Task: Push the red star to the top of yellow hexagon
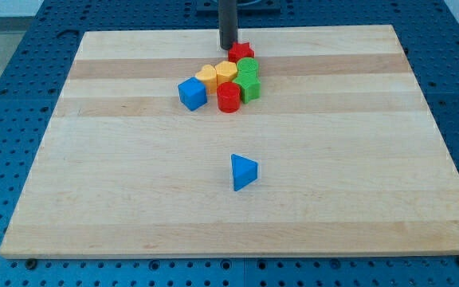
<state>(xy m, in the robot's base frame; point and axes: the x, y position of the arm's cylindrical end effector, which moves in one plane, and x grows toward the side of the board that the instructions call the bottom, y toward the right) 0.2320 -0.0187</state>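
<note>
Camera view is showing my tip (228, 47) sitting near the view's top of the wooden board (134, 215), right beside the red star (241, 53), on its left and looking like it's touching it. It's just a bare rod, so it's not holding anything, only pressing up against stuff. The red star is sitting at the top of a tight cluster. Just below it a green block (248, 66) and another green block (249, 85) are stacking down the cluster's right side. The yellow hexagon (206, 76) is lying lower left of the star, with a yellow heart (226, 72) sitting on the hexagon's left. A red cylinder (229, 97) is sitting at the bottom, a blue cube (192, 93) is hanging on the left edge, and a blue triangle (243, 171) is sitting well apart toward the view's bottom.
</note>
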